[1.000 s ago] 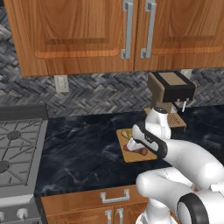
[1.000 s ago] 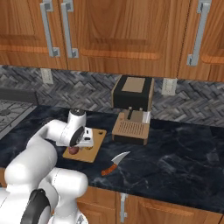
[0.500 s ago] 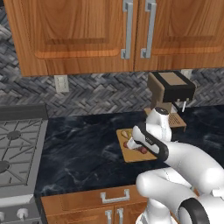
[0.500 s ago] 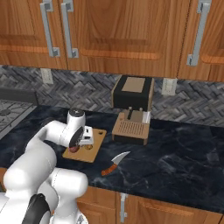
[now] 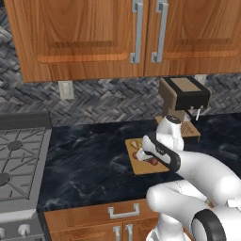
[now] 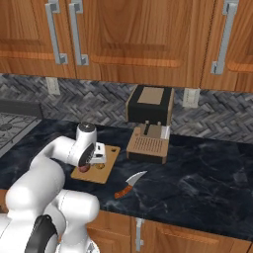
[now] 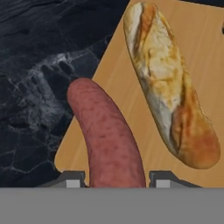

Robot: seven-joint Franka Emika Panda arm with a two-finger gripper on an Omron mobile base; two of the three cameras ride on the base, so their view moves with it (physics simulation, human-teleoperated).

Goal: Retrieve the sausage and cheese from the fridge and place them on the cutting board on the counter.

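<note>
Smooth, curved reddish sausage (image 7: pixel 111 140) sits clamped between the gripper (image 7: pixel 114 180) tips at bottom centre, over the pale wooden cutting board (image 7: pixel 127 109). A crusty tan loaf (image 7: pixel 170 87) lies on the board, upper right. The arm hangs a touch lower than a second ago above the black marbled counter (image 5: pixel 89 160).

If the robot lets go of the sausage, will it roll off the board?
Probably not far. The sausage is round, so it could rock sideways, but its curve should stop a long roll. It looks smooth, maybe slippery between the gripper tips. The bread on the board would likely block it on that side.
</note>
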